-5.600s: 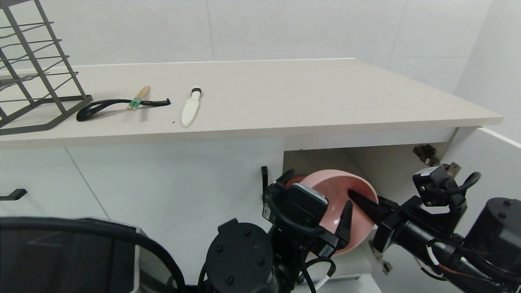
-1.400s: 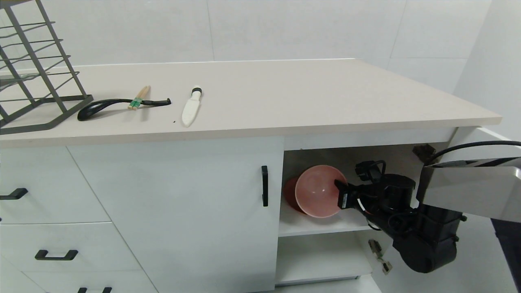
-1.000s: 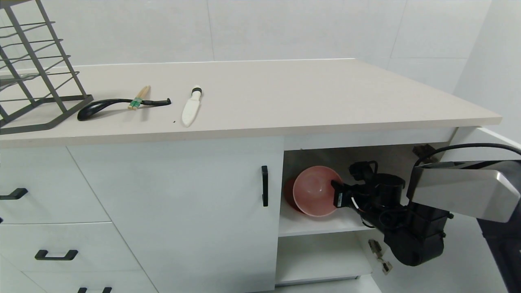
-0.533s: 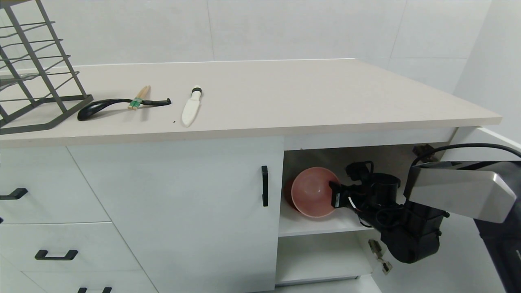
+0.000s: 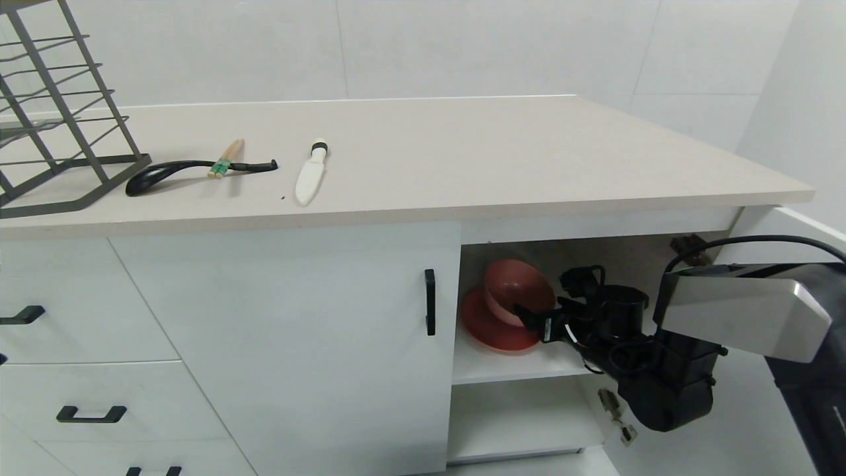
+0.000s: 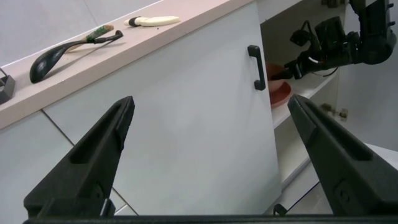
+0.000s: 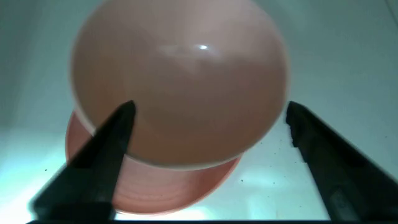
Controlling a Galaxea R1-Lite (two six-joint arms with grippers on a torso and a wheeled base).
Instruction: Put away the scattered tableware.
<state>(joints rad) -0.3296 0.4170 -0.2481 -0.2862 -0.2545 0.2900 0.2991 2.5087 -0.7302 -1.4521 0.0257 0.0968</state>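
Pink round bowl [image 5: 519, 283] rests on a flat red plate [image 5: 489, 327] on the upper cupboard shelf [image 5: 522, 367], so stowing it looks all but done. The right claw [image 5: 527, 316] is spread wide beside it, and the left claw [image 6: 211, 102] gapes too. Next, I'd guess: back out carefully, then fetch the black ladle [image 5: 158, 173] from the table [image 5: 496, 152].

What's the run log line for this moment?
right hand: open, either side of bowl | bowl: on plate, upper shelf | left hand: open, facing door | counter: spoon, chopsticks, knife
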